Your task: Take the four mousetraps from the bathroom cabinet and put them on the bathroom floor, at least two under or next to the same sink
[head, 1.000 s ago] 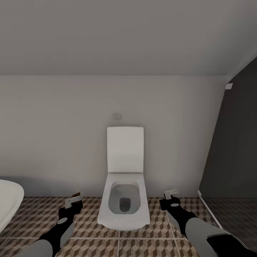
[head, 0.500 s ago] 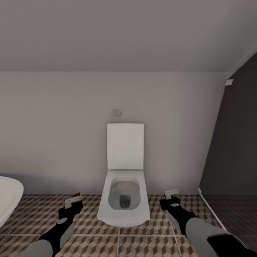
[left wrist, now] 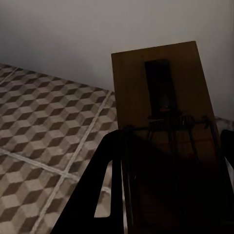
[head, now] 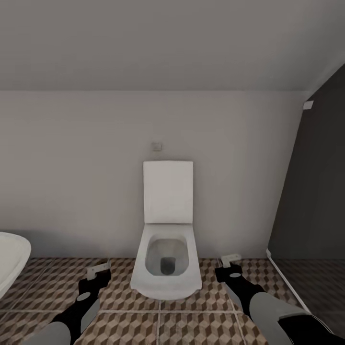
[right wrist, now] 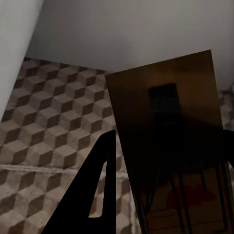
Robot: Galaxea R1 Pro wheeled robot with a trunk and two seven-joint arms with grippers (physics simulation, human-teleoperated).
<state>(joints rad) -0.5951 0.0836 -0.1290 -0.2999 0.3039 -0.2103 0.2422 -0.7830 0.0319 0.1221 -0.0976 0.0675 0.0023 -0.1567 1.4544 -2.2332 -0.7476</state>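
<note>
Head view: robot faces a pale wall with a white toilet (head: 166, 258) centred, lid up, small square flush plate (head: 156, 145) on the wall above it; dark panel (head: 316, 191) at right; curved white rim of a sink (head: 12, 261) at far left edge; bathroom floor (head: 201, 326) in brown-beige cube-pattern tiles with pale grout.

Left gripper (head: 98, 269) held low out front, left of the toilet, above the floor; it is closed on a mousetrap (head: 101, 265), seen edge-on as a thin pale sliver at the fingertips; left wrist view shows that mousetrap (left wrist: 163, 112) as a dark-brown board with a dark bar and wire spring, clamped between the black fingers (left wrist: 105, 190), sticking out past them over the tiles and toward the wall.

Right gripper (head: 230, 261) held low, right of the toilet, also above the floor; closed on a second mousetrap (head: 231, 258); right wrist view shows the board (right wrist: 168, 126) between the fingers (right wrist: 100, 185), reddish print near its held end, tiles and wall beyond.

Both traps are in the grippers, off the floor.
</note>
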